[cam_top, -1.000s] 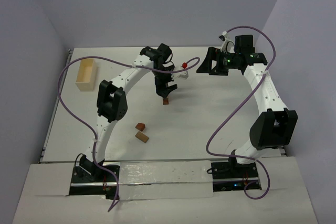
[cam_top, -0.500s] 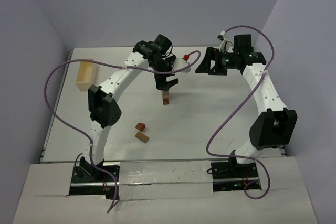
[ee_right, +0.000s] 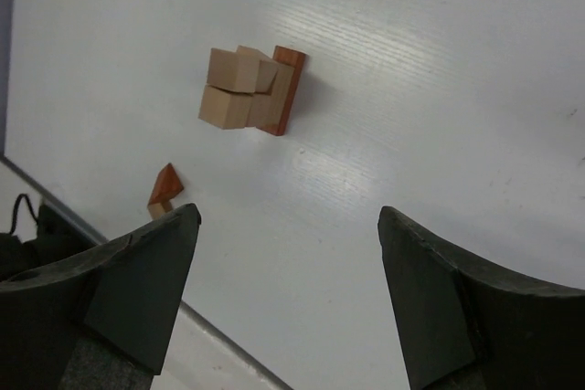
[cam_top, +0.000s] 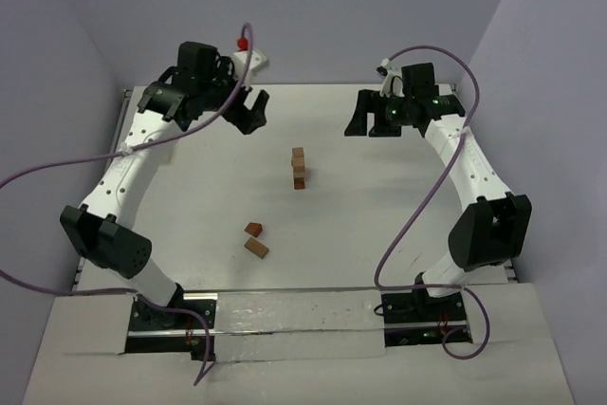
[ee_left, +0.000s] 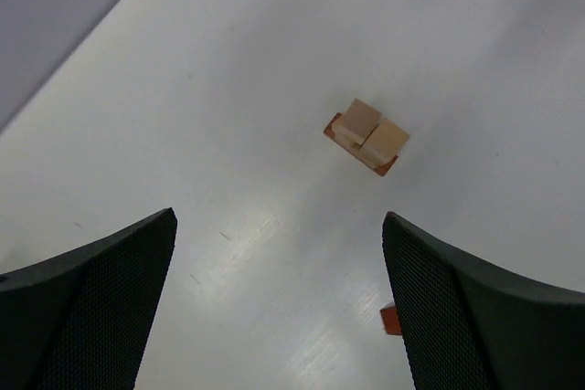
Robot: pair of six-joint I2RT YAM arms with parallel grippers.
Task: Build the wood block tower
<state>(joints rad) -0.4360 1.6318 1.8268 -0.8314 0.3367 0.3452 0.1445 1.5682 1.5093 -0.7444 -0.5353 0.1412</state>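
- The tower [cam_top: 298,169] stands just above the middle of the overhead picture. It is a narrow stack of tan blocks on a reddish-brown base, and nothing touches it.
- The left gripper [cam_top: 248,111] hangs at the upper left, well apart from the stack. Its jaws are spread wide and hold nothing.
- The right gripper [cam_top: 370,119] hangs at the upper right, also clear of the stack, with its jaws spread and empty.
- We judge this to be a pause between placements, since neither arm carries a piece.
- Two pieces lie loose below and left of the tower: a reddish-brown block [cam_top: 253,229] and, just beside it, a tan brick [cam_top: 257,248].
- The next move, as we see it, is to bring one gripper down over a loose piece, pinch it squarely, and lift it clear of its neighbour.
- From the wrist views the upper blocks look slightly out of line with the base, so we would set the next one down gently and centred.
- The table [cam_top: 398,234] is plain white and faintly glossy.
- Pale lilac-grey walls [cam_top: 313,7] close it in on the left, top and right.
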